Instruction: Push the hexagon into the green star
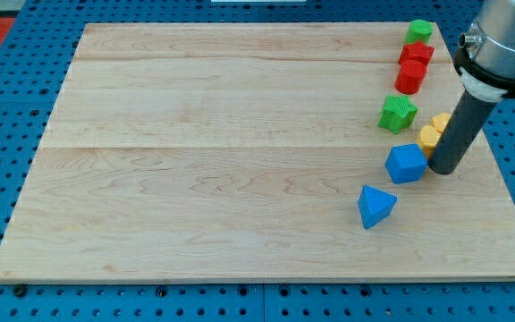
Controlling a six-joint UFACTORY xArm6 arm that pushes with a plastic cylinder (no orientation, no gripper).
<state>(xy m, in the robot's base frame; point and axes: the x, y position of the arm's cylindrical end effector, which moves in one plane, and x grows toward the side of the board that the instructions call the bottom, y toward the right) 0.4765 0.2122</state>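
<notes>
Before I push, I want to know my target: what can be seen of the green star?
The green star is a small, chunky block of matte green, plastic-looking, with short blunt points. It lies flat on the wooden board near the view's right edge. The red blocks stand apart above it, the blue cube just below. The yellow block is to its right, my tip lower right. Nothing seems to touch it.

My tip [443, 169] sits hemmed in at the bench's [222, 179] right side: the blue cube [406, 164] touches it on the view's left, yellow blocks [433, 132] crowd just above. The green star [398, 114] stands close above the cube. Red blocks [412, 67] and a green block [419, 31] line the top right. A blue triangle [376, 206] lies below-left, apart.
</notes>
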